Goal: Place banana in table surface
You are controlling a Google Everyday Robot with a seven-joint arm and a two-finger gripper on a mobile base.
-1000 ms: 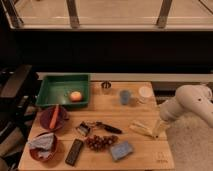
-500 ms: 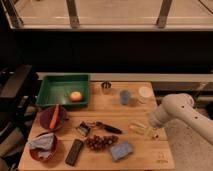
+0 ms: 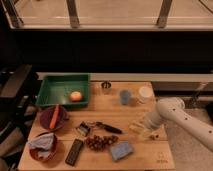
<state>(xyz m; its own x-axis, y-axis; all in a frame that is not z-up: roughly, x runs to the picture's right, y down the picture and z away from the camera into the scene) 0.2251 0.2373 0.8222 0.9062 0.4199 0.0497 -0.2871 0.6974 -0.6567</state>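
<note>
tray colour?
The tray is green, camera view. The gripper is at the banana, right side of the table surface.

The hand [image 3: 148,124] has dropped lower and leftward, seemingly reaching the banana [image 3: 136,128].

Claw [image 3: 147,126] at banana [image 3: 139,130], rt side of table surface [image 3: 107,112].

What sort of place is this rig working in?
Probably a staged indoor test station, not a real kitchen: a plank table surface holds mixed props, a green tray, grapes and a remote, with window frames above. The gripper is near the table's right edge, by the banana.
</note>
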